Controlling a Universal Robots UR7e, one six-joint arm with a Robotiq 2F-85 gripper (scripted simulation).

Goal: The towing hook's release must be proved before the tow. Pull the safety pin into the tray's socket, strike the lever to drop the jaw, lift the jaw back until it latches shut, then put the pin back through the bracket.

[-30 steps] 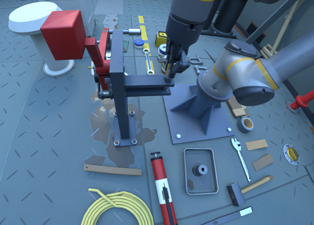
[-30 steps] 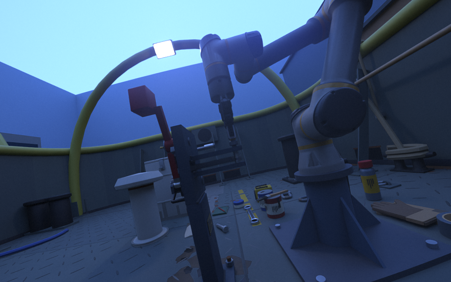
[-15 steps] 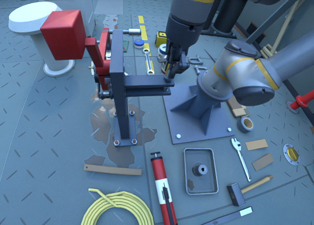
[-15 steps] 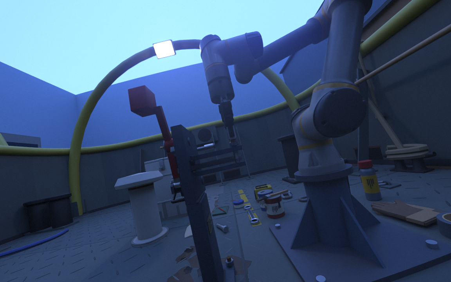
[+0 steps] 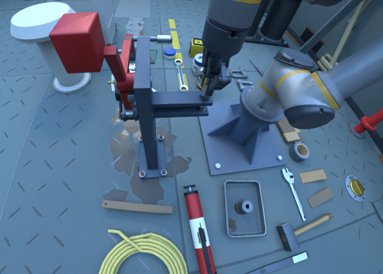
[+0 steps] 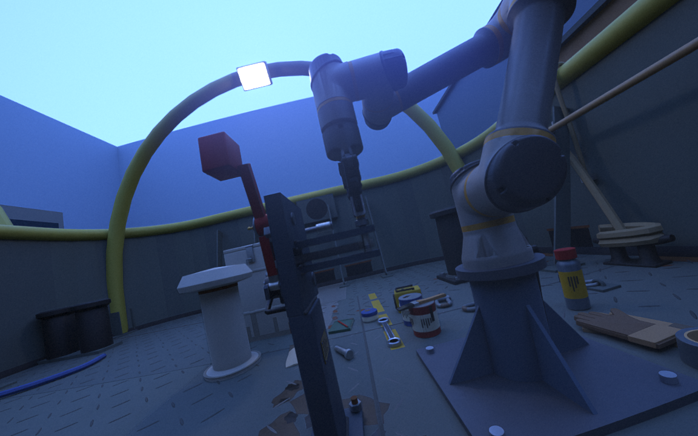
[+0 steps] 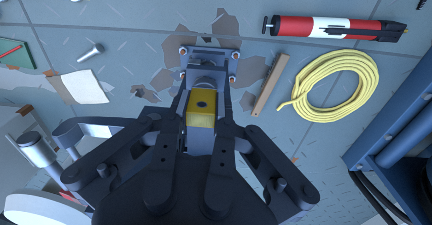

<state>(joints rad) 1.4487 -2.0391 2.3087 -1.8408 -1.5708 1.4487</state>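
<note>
The safety pin's yellow head (image 7: 201,107) stands on the outer end of the bracket's two grey arms (image 5: 181,102), its shank hidden below. My gripper (image 5: 206,90) comes straight down on it, and the wrist camera shows both fingers closed against the sides of the yellow head. The bracket arms reach out from the dark post (image 5: 145,110). The red lever (image 5: 119,64) with its big red block (image 5: 77,42) rises on the post's far side. The hook's jaw is mostly hidden behind the post. The grey tray (image 5: 245,208) with its round socket (image 5: 243,207) lies on the floor near the robot's base.
Behind the post stands a white pedestal (image 5: 46,39), with spanners, tins and shackles (image 5: 238,73) scattered on the floor. The robot's base plate (image 5: 241,138) lies right of the bracket, just behind the tray. A red grease gun (image 5: 198,228), yellow rope coil (image 5: 144,255), wrench (image 5: 294,192) and hammer (image 5: 300,231) flank the tray.
</note>
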